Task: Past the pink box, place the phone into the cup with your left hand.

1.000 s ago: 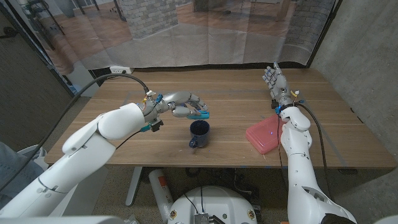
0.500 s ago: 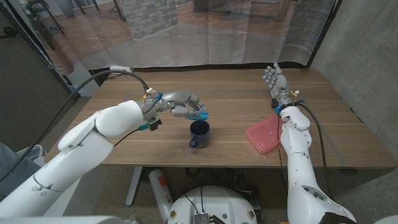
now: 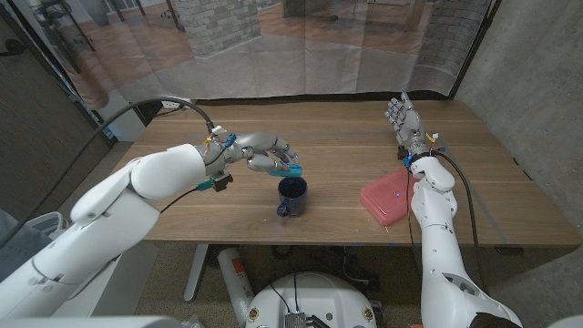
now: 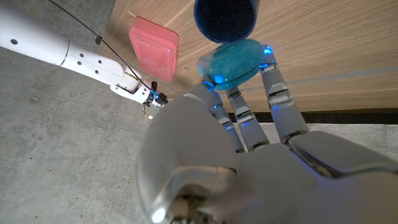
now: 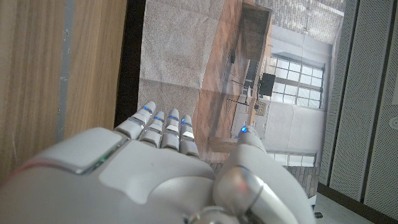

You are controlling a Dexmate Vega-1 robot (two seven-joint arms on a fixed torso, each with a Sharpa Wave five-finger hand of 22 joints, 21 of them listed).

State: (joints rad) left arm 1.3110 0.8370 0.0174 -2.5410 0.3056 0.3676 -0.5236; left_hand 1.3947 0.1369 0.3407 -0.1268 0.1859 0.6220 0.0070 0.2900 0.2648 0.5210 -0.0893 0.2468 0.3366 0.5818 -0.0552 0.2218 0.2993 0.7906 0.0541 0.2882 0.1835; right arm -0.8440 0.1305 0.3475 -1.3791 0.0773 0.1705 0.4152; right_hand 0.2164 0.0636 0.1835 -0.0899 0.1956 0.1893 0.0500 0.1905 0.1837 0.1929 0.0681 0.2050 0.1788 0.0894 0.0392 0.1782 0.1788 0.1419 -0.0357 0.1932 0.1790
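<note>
Nearest the front edge of the wooden table point(image 3: 346, 137), toward its middle: dark blue mug-shaped cup point(image 3: 291, 196), upright, handle toward the front edge. Interior dark in the left wrist view; nothing visible inside, though depth too shadowed for certainty.

Near the front edge toward the right end: flat pink plastic box point(image 3: 386, 199), lid on, contents hidden, lying against the right forearm.

Just beyond the cup, toward the left: left hand point(image 3: 265, 153) above the tabletop, fingers point(image 4: 275, 91) curled around a small teal-blue rounded phone point(image 3: 291, 168), held between fingers and thumb. Phone in the air, beside the cup's far-left rim, apparently not yet over the opening; in the left wrist view its edge close to the rim, contact impossible to judge.

Farther back, near the right end: right hand point(image 3: 404, 122) upright, fingers straight, close together, extended, holding nothing.

Progress, as a judgement: phone grasped and carried almost to the cup; pickup done. Left to do: short shift over the mouth, lowering, release. Cup well apart from the pink box.
</note>
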